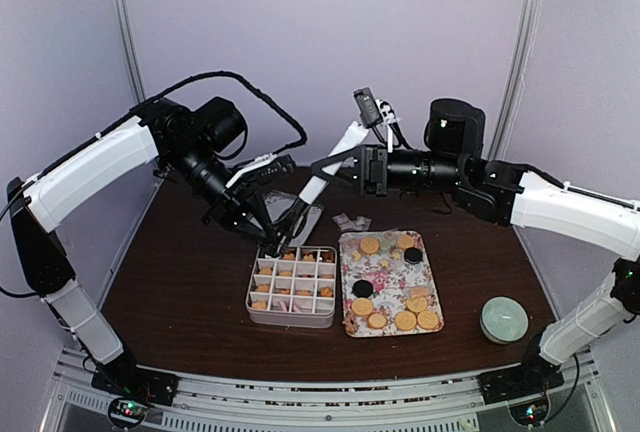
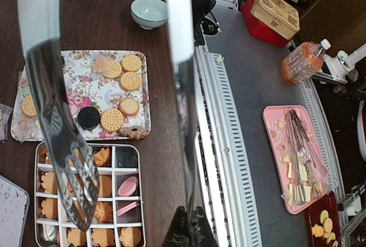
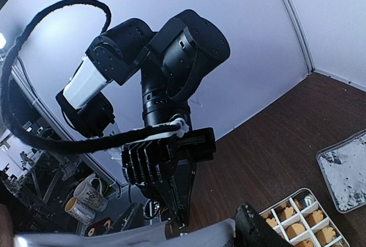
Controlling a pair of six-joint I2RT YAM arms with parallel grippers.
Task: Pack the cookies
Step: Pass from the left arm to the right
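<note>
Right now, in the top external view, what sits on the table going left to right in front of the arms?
divided plastic box -> floral tray -> pale green bowl

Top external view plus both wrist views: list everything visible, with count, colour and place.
cookies: several golden and two dark on the floral tray; many orange, a few pink in the divided box
floral tray: one, pink-flowered, right of box
divided box: one, grey, table centre
bowl: one, pale green, near right
flat panel: one, grey, behind box
wrappers: few, clear, behind tray
tongs: one, metal, tip over box
table: one, dark brown
left pincer: shut on tongs, above box
right pincer: raised behind box, opening unclear
</note>
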